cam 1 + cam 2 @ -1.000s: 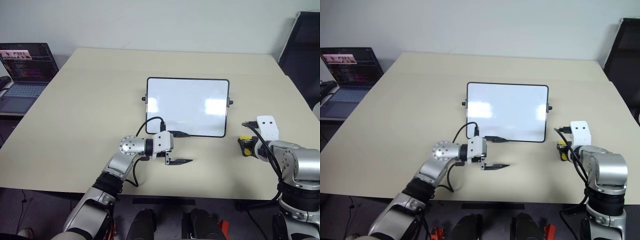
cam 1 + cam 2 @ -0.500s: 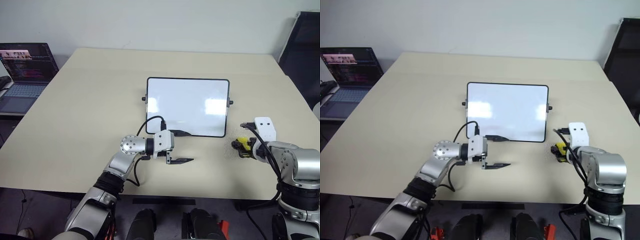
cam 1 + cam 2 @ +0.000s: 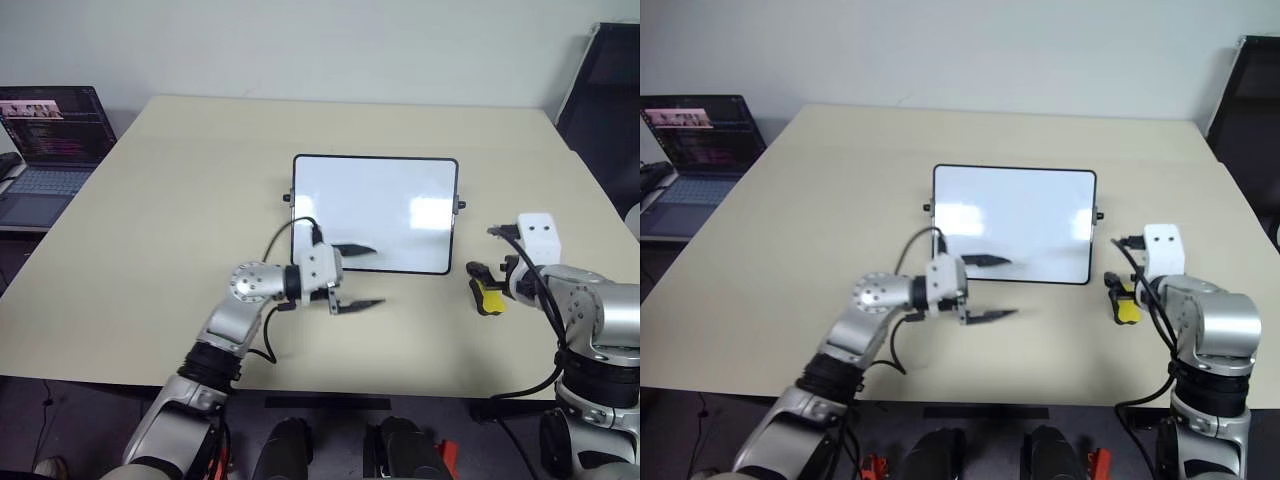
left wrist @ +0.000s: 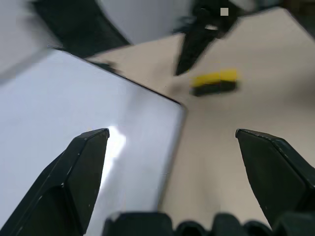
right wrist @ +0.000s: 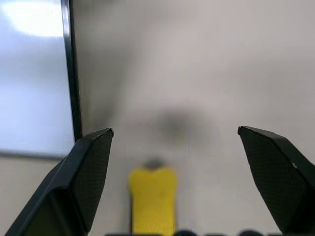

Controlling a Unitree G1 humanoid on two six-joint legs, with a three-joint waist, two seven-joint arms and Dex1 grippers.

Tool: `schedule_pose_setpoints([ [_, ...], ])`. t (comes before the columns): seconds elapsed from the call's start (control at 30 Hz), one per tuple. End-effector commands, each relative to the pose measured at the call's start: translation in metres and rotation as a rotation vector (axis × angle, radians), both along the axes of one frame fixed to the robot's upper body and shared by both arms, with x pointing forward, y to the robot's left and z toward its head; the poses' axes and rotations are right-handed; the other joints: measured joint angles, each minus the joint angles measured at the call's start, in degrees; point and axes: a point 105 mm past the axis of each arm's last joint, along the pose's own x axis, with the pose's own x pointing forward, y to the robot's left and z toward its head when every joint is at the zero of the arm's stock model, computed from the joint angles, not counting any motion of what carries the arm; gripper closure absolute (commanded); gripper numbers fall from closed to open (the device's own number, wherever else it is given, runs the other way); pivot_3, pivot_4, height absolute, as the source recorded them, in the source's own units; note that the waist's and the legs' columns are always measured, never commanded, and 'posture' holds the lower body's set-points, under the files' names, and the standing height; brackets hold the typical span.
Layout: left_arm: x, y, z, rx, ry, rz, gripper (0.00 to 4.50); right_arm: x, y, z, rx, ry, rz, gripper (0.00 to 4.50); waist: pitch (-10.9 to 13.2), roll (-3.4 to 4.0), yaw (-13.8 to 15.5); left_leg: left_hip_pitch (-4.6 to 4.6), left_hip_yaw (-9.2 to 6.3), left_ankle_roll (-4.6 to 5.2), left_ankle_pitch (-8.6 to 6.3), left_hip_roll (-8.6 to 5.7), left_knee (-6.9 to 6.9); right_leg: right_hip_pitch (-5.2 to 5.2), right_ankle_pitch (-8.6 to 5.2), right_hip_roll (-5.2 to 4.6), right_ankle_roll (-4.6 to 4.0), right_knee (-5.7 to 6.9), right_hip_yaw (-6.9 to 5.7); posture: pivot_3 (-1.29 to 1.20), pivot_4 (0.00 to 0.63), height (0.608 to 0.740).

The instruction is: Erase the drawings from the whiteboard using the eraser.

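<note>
Whiteboard at frame centre, wiped clean, no marks visible; task apparently finished. Eraser flat on table, lower right, beside board, long axis running toward frame top. Right gripper spread wide above it, holding nothing. Left gripper open, empty.

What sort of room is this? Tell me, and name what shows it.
Probably an office or lab workroom. A large plain beige table stands against a bare pale wall, an open laptop with code-like text on its screen sits on a side desk, and a small whiteboard and eraser lie on the table.
</note>
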Motion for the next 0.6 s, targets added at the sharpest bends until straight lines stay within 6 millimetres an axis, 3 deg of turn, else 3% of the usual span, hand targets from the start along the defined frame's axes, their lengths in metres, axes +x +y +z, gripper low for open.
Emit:
schedule_pose_setpoints([
  [0.03,0.001,0.022,0.034,-0.111,-0.063,0.204,0.00,-0.003,-0.004,0.039,-0.047,-0.193,-0.065,0.05,0.0,0.00,0.1,0.00,-0.02,0.00,0.00,-0.01,0.00,0.02,0.00,0.00,0.00,-0.02,-0.02,0.00,0.150,0.740],
  [0.13,0.005,0.040,0.038,-0.181,-0.041,0.383,0.00,-0.006,-0.006,0.048,-0.131,-0.273,-0.084,0.05,0.0,0.00,0.2,0.00,0.00,0.00,0.00,-0.06,0.01,0.04,0.00,-0.07,0.02,-0.03,-0.01,0.00,0.150,0.740],
  [0.2,0.008,0.052,0.033,-0.211,-0.037,0.533,0.00,-0.009,-0.014,0.049,-0.127,-0.335,-0.112,0.05,0.0,-0.02,0.3,0.00,-0.02,0.00,0.00,-0.08,0.03,0.06,0.00,-0.08,0.03,-0.03,-0.02,0.00,0.150,0.740],
  [0.23,0.008,0.064,0.021,-0.210,-0.026,0.645,0.00,-0.013,-0.025,0.043,-0.125,-0.358,-0.162,0.05,0.0,-0.03,0.4,0.00,-0.04,0.00,0.00,-0.09,0.04,0.08,0.00,-0.08,0.04,-0.03,-0.04,0.00,0.150,0.740],
  [0.27,0.007,0.095,0.002,-0.212,-0.031,0.846,0.00,-0.021,-0.039,0.033,-0.114,-0.422,-0.244,0.05,-0.2,-0.15,0.4,0.00,-0.06,-0.01,0.00,-0.10,0.07,0.09,0.00,-0.08,0.04,-0.02,-0.07,0.00,0.150,0.740],
  [0.33,-0.004,0.136,-0.023,-0.199,-0.059,1.114,0.00,-0.038,-0.058,0.020,-0.161,-0.504,-0.332,0.05,-0.5,-0.23,0.4,0.04,-0.06,-0.03,-0.03,-0.03,-0.01,0.15,-0.03,-0.13,0.06,-0.13,0.01,0.00,0.150,0.740],
  [0.43,-0.023,0.175,-0.044,-0.197,-0.076,1.370,0.00,-0.056,-0.071,0.002,-0.251,-0.533,-0.374,0.05,-0.4,-0.15,0.4,-0.01,0.05,-0.06,-0.11,-0.01,-0.02,-0.01,-0.10,-0.23,0.06,-0.04,0.08,0.00,0.150,0.740],
  [0.5,-0.035,0.185,-0.063,-0.171,-0.031,1.424,0.00,-0.070,-0.080,-0.021,-0.265,-0.478,-0.415,0.05,-0.4,-0.15,0.4,0.04,0.05,-0.06,-0.10,0.00,0.05,0.04,-0.07,-0.23,0.04,0.01,0.06,0.00,0.150,0.740],
  [0.6,-0.044,0.182,-0.072,-0.154,-0.004,1.403,0.00,-0.083,-0.085,-0.041,-0.265,-0.418,-0.431,0.05,-0.4,-0.17,0.4,0.78,0.08,-0.05,-0.09,0.08,0.05,0.76,-0.22,-0.24,0.15,-0.09,0.06,0.00,0.150,0.740],
])
